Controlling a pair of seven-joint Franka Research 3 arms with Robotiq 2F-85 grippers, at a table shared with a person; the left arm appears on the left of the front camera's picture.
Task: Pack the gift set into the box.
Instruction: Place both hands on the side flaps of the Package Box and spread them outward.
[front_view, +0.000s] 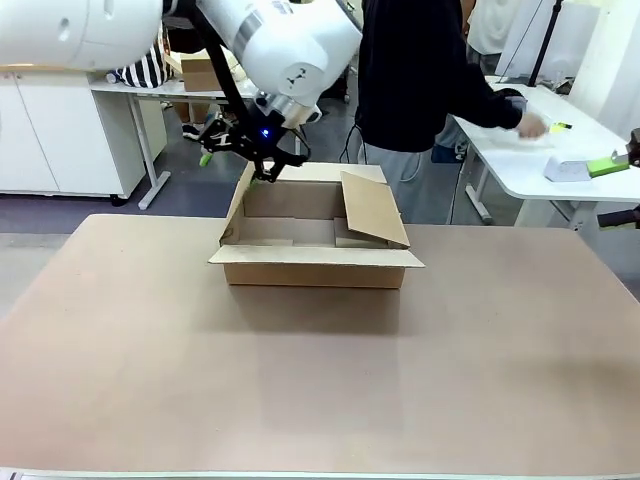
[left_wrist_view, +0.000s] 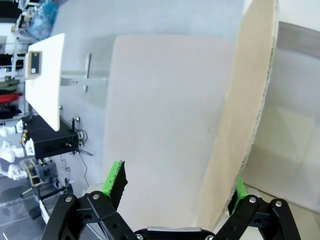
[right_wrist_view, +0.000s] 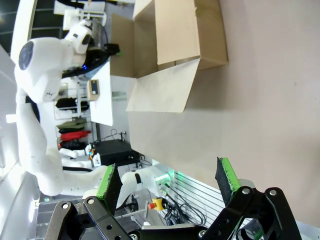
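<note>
Left gripper (front_view: 236, 165) spread wide, arm extended; right gripper (right_wrist_view: 167, 177) spread wide.

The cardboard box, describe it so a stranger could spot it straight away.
Find the wide tan table. At its far middle sits the box, shallow, brown, open-topped. Its right flap leans inward, and the left gripper hangs at its raised left flap.

Box (front_view: 315, 270) brown; table (front_view: 300, 390) tan; person's top (front_view: 420, 70) black.

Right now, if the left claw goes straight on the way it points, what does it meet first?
Probably the upright flap of the box: its edge stands between the open left claw's fingers, near one pad. Beyond lies the tabletop; depth is unclear.
</note>
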